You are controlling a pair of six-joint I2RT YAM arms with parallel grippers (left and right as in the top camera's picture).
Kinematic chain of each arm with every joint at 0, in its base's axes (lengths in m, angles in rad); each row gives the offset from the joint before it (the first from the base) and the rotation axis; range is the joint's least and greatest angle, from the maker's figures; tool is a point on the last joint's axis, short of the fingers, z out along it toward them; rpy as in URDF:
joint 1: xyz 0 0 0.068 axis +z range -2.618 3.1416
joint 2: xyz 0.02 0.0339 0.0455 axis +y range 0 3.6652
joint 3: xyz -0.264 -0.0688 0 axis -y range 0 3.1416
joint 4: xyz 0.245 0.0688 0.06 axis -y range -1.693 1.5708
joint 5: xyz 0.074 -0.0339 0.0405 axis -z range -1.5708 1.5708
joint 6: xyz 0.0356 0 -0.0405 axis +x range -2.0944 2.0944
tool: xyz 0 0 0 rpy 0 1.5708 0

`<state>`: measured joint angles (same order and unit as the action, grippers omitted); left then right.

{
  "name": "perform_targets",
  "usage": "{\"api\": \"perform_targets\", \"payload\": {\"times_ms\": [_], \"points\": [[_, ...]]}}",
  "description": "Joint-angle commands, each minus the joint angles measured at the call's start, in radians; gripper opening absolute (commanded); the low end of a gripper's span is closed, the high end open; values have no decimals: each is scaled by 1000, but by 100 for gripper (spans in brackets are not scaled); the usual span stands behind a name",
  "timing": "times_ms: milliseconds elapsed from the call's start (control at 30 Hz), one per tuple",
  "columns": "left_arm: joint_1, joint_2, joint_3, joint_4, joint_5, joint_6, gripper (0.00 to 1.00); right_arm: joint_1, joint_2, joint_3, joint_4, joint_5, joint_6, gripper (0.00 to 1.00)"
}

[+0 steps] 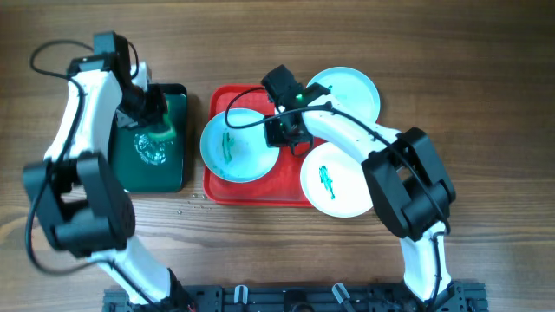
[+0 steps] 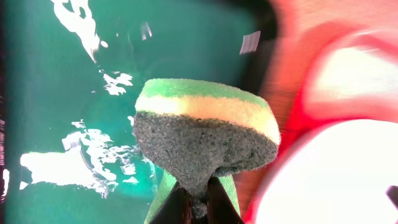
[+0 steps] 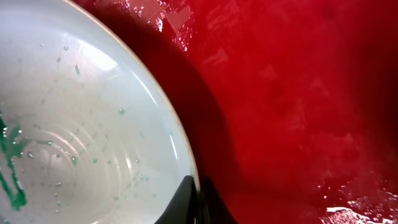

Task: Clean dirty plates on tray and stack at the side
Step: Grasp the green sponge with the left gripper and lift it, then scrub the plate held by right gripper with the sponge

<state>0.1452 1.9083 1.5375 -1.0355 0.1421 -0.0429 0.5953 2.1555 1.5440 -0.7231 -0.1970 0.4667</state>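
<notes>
The red tray lies at the table's middle. A pale plate with a teal-green smear rests on its left half. My right gripper is shut on that plate's right rim; the right wrist view shows one finger on each side of the rim, the plate and the tray floor. A white smeared plate overlaps the tray's right edge. A third plate lies at the back right. My left gripper is shut on a green, yellow and grey sponge, held over the dark green tray.
The dark green tray holds a puddle of water and stands left of the red tray. It fills the left part of the left wrist view. Water drops lie on the table by the red tray's front left corner.
</notes>
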Motion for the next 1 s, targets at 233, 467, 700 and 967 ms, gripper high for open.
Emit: {"api": "perform_targets", "payload": {"times_ms": [233, 467, 700, 967], "points": [[-244, -73, 29, -38, 70, -79, 4, -45, -26, -21, -120, 6, 11, 4], [-331, 13, -65, 46, 71, -108, 4, -60, -16, -31, -122, -3, -21, 4], [-375, 119, -137, 111, 71, -108, 4, -94, -16, -32, -108, -55, -13, 4], [-434, 153, -257, 190, 79, -150, 4, -129, 8, -79, -28, -209, -21, 4]]}}
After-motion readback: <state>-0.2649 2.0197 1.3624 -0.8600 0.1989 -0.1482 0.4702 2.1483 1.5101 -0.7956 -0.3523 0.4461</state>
